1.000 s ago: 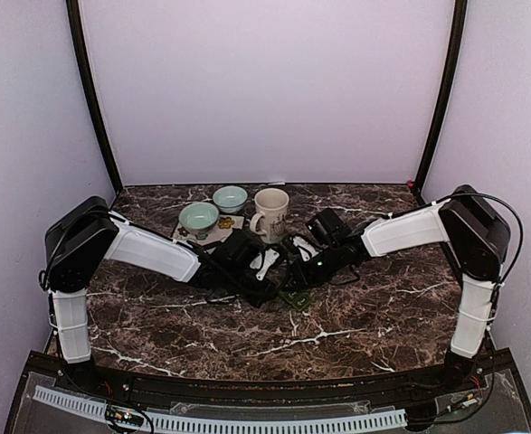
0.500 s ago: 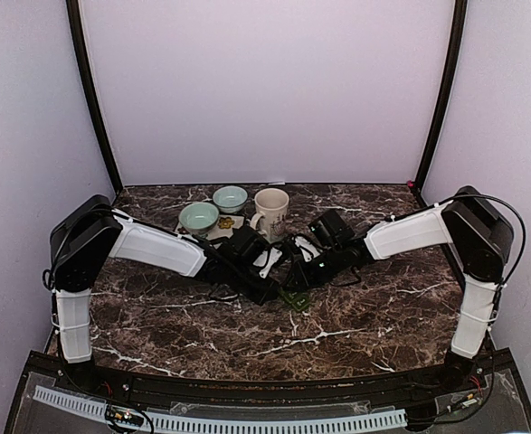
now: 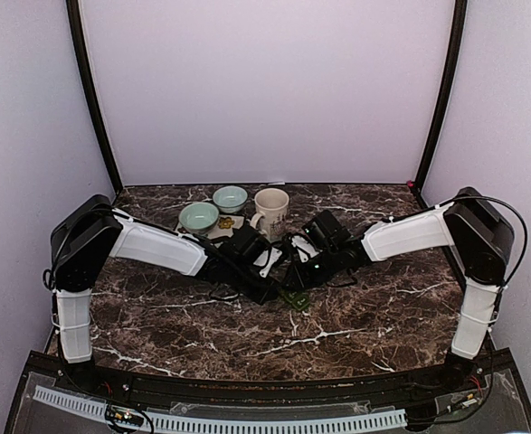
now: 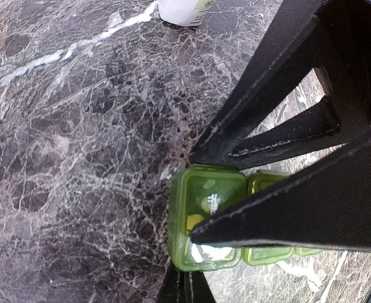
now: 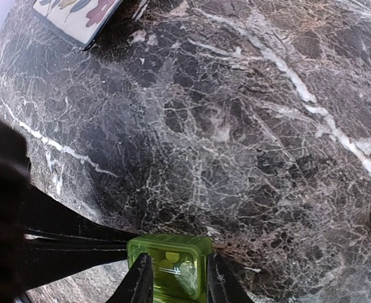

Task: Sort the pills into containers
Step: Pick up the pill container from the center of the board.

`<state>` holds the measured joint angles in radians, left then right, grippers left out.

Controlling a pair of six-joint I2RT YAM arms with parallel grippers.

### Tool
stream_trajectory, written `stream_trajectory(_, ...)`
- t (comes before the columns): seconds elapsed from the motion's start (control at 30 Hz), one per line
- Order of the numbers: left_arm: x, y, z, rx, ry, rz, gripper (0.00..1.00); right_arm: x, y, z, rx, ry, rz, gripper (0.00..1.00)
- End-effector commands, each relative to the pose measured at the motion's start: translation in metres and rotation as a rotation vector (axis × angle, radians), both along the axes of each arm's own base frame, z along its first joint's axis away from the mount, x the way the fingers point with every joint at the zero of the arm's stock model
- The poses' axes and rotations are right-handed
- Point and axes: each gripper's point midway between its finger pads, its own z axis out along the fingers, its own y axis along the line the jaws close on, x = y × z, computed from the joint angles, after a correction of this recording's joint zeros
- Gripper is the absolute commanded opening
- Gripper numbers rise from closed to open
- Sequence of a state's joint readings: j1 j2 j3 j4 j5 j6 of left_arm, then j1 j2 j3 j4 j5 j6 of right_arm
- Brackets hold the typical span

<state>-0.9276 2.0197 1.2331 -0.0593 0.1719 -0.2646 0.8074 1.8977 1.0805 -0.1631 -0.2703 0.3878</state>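
Observation:
A green translucent pill box (image 3: 292,297) lies on the marble table between both arms, lids closed, with a yellow and a white pill showing inside its end compartment (image 4: 205,211). My right gripper (image 5: 176,279) is shut on the box, one finger on each long side (image 3: 298,286). My left gripper (image 4: 190,255) is shut, its fingertips together at the edge of the box's end compartment. Yellow flowers are printed on a tile by the bowls.
Two pale green bowls (image 3: 199,217) (image 3: 231,197) and a cream mug (image 3: 271,212) stand behind the arms. A patterned tile (image 5: 78,16) lies under the near bowl. The mug stands close to the grippers.
My left arm has edged slightly right, its fingertips staying at the pill box. The right arm and the box have barely moved.

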Motion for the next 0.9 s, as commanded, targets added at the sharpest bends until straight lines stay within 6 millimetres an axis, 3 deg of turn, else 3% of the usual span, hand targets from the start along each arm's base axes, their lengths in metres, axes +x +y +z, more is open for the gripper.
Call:
stream_trajectory(0.0, 0.018, -0.019, 0.026, -0.102, -0.089, 0.025, 0.0, -0.089, -0.059, -0.082, -0.336, 0.277, 0.081, 0.28)
stream_trajectory(0.33, 0.008, -0.002, 0.036, -0.126, -0.067, 0.087, 0.07, -0.088, -0.059, -0.081, -0.329, 0.279, 0.055, 0.3)
stream_trajectory(0.63, 0.007, -0.009, 0.038, -0.15, -0.044, 0.079, 0.07, -0.079, -0.054, -0.064, -0.275, 0.255, 0.028, 0.33)
stream_trajectory(0.87, 0.01, -0.02, 0.037, -0.157, -0.039, 0.062, 0.07, -0.075, -0.052, -0.051, -0.206, 0.273, 0.003, 0.43)
